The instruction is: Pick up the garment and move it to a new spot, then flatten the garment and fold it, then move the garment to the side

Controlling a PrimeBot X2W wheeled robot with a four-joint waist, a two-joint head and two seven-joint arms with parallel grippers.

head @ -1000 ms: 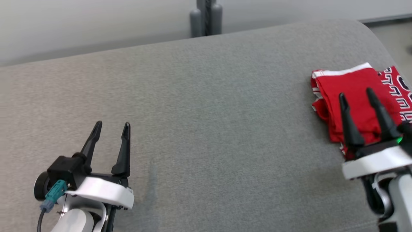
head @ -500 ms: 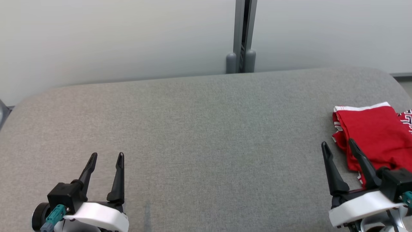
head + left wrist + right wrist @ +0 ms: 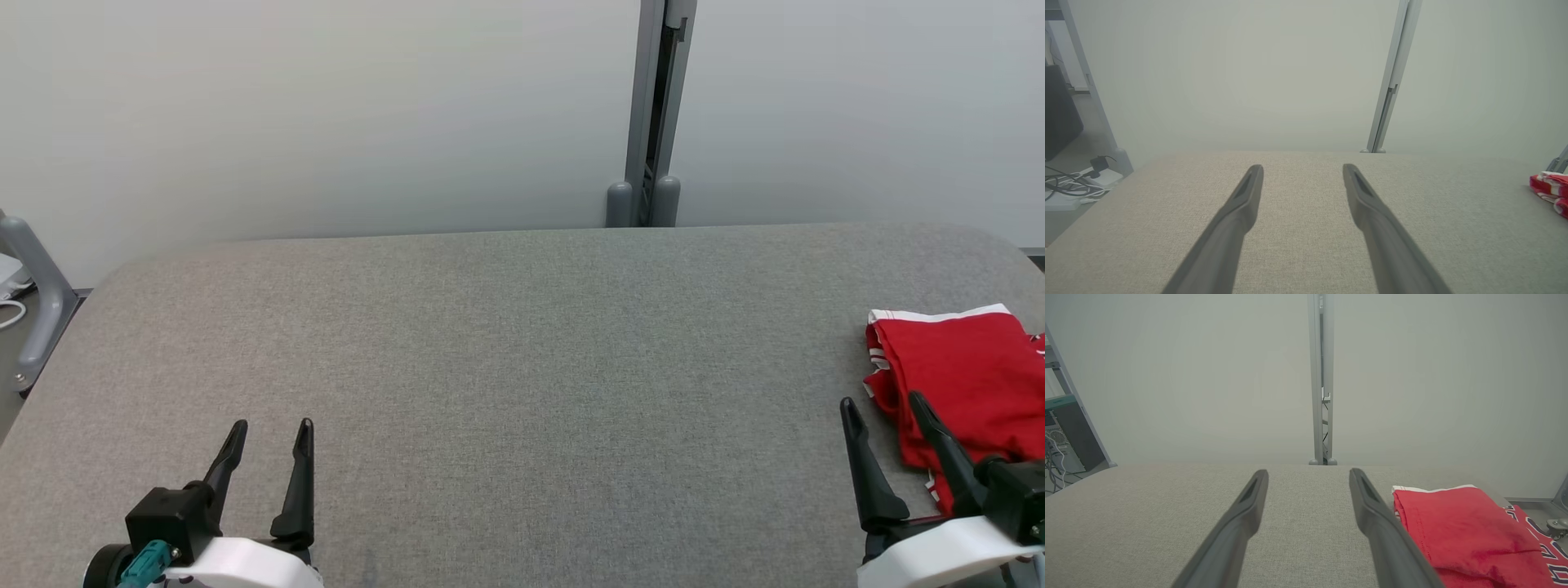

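Observation:
The red garment (image 3: 963, 376) with white trim and lettering lies folded at the right end of the grey fabric surface (image 3: 522, 367). It also shows in the right wrist view as the garment (image 3: 1466, 535) and at the far right of the left wrist view as the garment (image 3: 1549, 188). My right gripper (image 3: 883, 404) is open just left of and nearer than the garment, with nothing between its fingers. Low at the left, my left gripper (image 3: 272, 429) is open and empty over bare fabric. In the wrist views the left gripper (image 3: 1302, 167) and right gripper (image 3: 1308, 473) both stand wide.
A pale wall runs behind the surface, with a grey vertical post (image 3: 653, 122) at the far edge. A grey frame leg (image 3: 37, 302) stands off the left end. Cables and a power strip (image 3: 1073, 188) lie on the floor at the left.
The head camera has tilted up, so the whole picture slid down and more wall shows. My right gripper has drawn back off the garment, toward me and leftward. The garment lies still.

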